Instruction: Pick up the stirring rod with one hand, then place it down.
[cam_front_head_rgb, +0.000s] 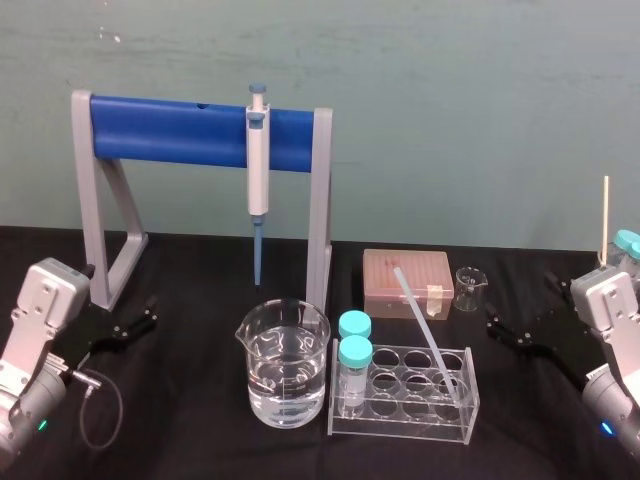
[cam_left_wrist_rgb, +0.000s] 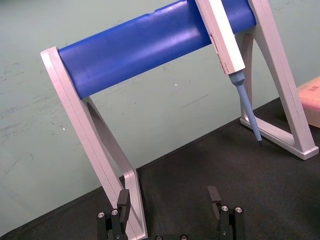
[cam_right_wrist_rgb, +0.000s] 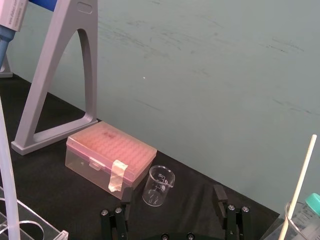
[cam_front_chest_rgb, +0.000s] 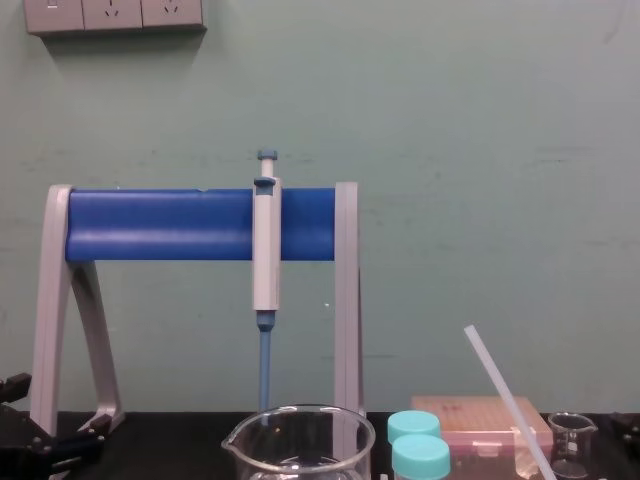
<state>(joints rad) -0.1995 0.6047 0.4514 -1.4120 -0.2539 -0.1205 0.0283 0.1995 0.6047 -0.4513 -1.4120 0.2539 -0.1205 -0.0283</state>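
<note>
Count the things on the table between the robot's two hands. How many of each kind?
Pipette stand: 1
Pipette: 1
Beakers: 2, big beaker and small beaker
Teal-capped tubes: 2
Tube rack: 1
Stirring rod: 1
Pink box: 1
Total: 9
Left gripper and right gripper rest open at either side.

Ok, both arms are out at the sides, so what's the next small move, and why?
Probably ease the open right gripper leftward toward the stirring rod, above the tube rack it leans in, keeping clear of the small beaker. It looks nearer the rod than the left gripper, also open.
</note>
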